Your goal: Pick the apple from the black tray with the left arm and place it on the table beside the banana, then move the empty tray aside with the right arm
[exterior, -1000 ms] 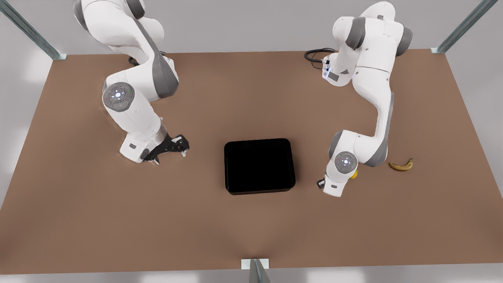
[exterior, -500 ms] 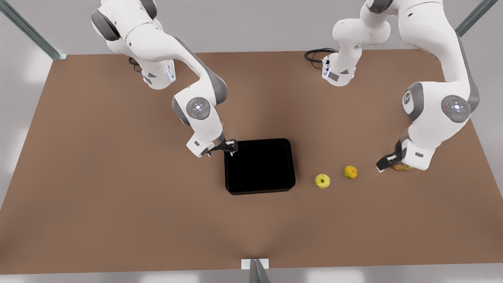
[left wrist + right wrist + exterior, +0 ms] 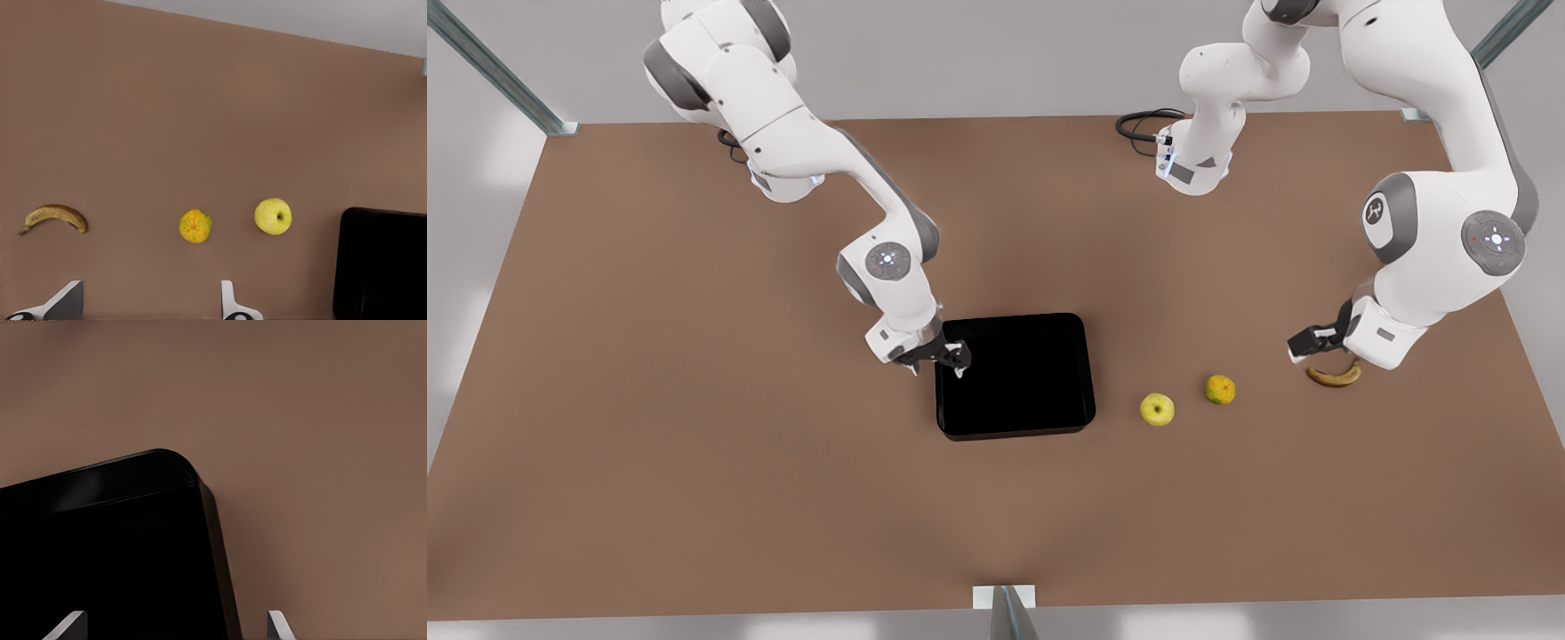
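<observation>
The apple [image 3: 1157, 409] [image 3: 273, 216] lies on the table [image 3: 694, 489], between the black tray [image 3: 1014, 375] and a mottled orange fruit. The banana [image 3: 1334, 375] [image 3: 55, 217] lies further toward the front view's right. My left gripper [image 3: 1303, 342] [image 3: 147, 307] hangs open and empty just above the banana's near end. The tray holds nothing. My right gripper [image 3: 951, 360] [image 3: 175, 627] is open over the tray's [image 3: 120, 547] far corner on the front view's left, one finger on each side of the rim.
The orange fruit [image 3: 1220, 389] [image 3: 195, 226] sits between apple and banana. A black cable [image 3: 1143, 124] coils by the arm base at the table's far edge. Open tabletop lies on the front view's left of the tray and along the near edge.
The left arm swung away from the apple toward the banana, then rose off it, uncovering it. The right gripper travelled from the front view's left to the tray's corner.
</observation>
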